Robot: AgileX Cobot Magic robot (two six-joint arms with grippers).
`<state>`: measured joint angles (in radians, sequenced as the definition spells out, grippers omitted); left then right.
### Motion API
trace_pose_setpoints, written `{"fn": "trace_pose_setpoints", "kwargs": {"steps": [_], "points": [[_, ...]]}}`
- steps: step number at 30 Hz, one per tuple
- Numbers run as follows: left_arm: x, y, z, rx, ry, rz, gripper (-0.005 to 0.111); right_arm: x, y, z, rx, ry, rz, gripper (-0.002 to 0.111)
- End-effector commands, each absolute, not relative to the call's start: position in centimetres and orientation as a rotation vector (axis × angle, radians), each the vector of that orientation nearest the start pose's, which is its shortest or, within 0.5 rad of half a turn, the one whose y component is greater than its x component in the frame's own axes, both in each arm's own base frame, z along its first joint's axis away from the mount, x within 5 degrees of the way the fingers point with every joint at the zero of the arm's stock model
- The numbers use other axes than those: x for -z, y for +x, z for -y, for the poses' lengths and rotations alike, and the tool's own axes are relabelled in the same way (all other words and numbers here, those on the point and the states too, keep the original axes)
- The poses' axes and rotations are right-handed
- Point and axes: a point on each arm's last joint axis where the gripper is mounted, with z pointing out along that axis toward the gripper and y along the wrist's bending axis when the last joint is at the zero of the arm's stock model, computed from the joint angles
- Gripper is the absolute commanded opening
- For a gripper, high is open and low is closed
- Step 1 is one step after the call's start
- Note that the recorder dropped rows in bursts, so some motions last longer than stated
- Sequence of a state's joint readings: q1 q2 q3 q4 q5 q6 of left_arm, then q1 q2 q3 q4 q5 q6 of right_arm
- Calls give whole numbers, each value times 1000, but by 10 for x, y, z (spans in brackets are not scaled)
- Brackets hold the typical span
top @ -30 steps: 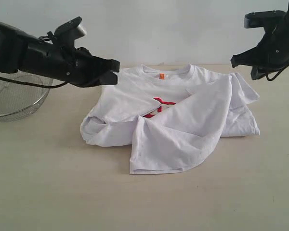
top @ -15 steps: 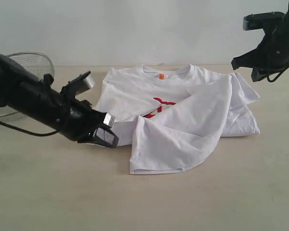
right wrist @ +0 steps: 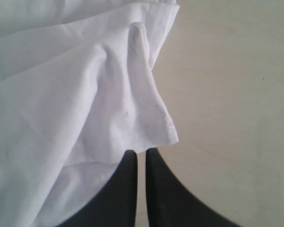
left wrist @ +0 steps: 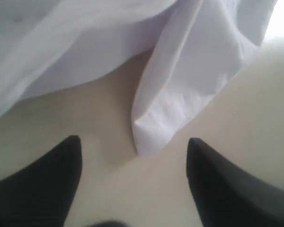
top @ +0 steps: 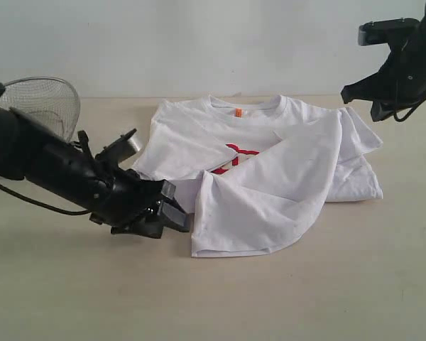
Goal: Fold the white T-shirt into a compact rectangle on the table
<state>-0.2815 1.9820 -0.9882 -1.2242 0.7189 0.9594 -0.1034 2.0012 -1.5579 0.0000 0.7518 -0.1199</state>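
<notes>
The white T-shirt (top: 270, 163) lies partly folded on the table (top: 305, 298), with its right side flipped over the red lettering and the orange neck tag at the far edge. My left gripper (top: 172, 209) is low on the table at the shirt's near-left edge. It is open, and a folded corner of white cloth (left wrist: 154, 127) lies just ahead of its gap (left wrist: 133, 138). My right gripper (top: 355, 91) hangs above the shirt's far-right sleeve. It is shut and empty (right wrist: 142, 152), and the sleeve hem (right wrist: 151, 127) lies below it.
A round wire-mesh basket (top: 35, 106) stands tipped up at the far left, behind my left arm. Bare beige tabletop stretches in front of the shirt and to its right (right wrist: 236, 94).
My left arm dropped from beside the shirt's far-left shoulder to the table at its near-left edge, and its jaws opened. The basket did not move. The right arm stayed still.
</notes>
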Motion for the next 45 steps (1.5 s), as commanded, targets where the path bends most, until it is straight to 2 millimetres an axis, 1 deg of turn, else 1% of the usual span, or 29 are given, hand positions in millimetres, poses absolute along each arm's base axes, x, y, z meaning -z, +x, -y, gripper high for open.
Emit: {"fn": "trace_pose_setpoints", "kwargs": {"steps": [1, 4, 7, 10, 11, 12, 13, 14, 16, 19, 20, 22, 24, 26, 29, 33, 41, 45], "points": [[-100, 316, 164, 1110, 346, -2723, 59, -223, 432, 48, 86, -23, -2662, 1], [-95, 320, 173, 1134, 351, -2701, 56, -223, 432, 48, 86, -23, -2662, 1], [-86, 328, 186, 1134, 385, -2695, 56, -223, 432, 48, 86, -23, -2662, 1], [-78, 340, 191, 1080, 381, -2687, 56, -223, 432, 48, 86, -23, -2666, 1], [-79, 342, 193, 1097, 387, -2677, 52, -223, 432, 48, 86, -23, -2666, 1], [-81, 342, 194, 1112, 386, -2672, 43, -223, 432, 48, 86, -23, -2666, 1], [-85, 344, 197, 1145, 403, -2656, 27, -223, 432, 48, 86, -26, -2666, 1], [-90, 344, 200, 1196, 428, -2640, 6, -223, 432, 48, 86, -26, -2666, 1], [-103, 342, 204, 1287, 517, -2602, 5, -223, 432, 49, 89, -28, -2666, 1], [-125, 338, 204, 1289, 618, -2553, 5, -223, 432, 49, 93, -31, -2666, 1], [-140, 338, 202, 1234, 650, -2517, 5, -223, 432, 49, 99, -35, -2668, 1], [-165, 346, 192, 1118, 613, -2445, 5, -223, 431, 49, 108, -46, -2678, 1], [-181, 354, 180, 1023, 553, -2397, 5, -222, 431, 49, 109, -52, -2683, 1], [-192, 361, 168, 941, 491, -2362, 5, -222, 431, 49, 109, -52, -2684, 1], [-198, 373, 152, 870, 420, -2334, 5, -222, 431, 49, 109, -52, -2682, 1], [-203, 388, 145, 829, 391, -2300, 5, -223, 431, 49, 97, -44, -2679, 1], [-208, 427, 153, 794, 388, -2222, 5, -222, 430, 47, 59, -22, -2698, 1], [-210, 447, 152, 720, 346, -2176, 5, -221, 428, 47, 58, -26, -2712, 1]]}}
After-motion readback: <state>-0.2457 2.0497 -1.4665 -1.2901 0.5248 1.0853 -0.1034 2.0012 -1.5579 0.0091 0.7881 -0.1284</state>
